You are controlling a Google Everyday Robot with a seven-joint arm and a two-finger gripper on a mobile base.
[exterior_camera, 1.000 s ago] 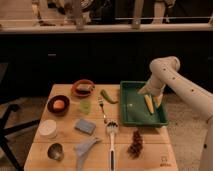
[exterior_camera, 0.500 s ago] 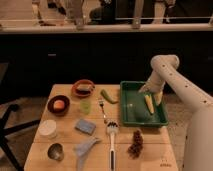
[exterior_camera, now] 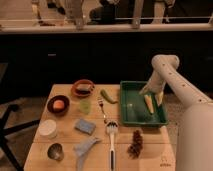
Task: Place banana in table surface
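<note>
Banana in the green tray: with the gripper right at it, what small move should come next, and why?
Probably ease the gripper down onto the banana to take hold of it. The banana lies inside the green tray, near its right side, not on the table surface, and the gripper sits right by it, so a pickup seems needed before carrying it out.

The bench (exterior_camera: 152, 150) is lit warmly and dimly from above, while the room behind is left in deep shadow. The end effector (exterior_camera: 152, 97), lit pale, is seen over the green tray (exterior_camera: 135, 117); glare is caught along the top edge.
</note>
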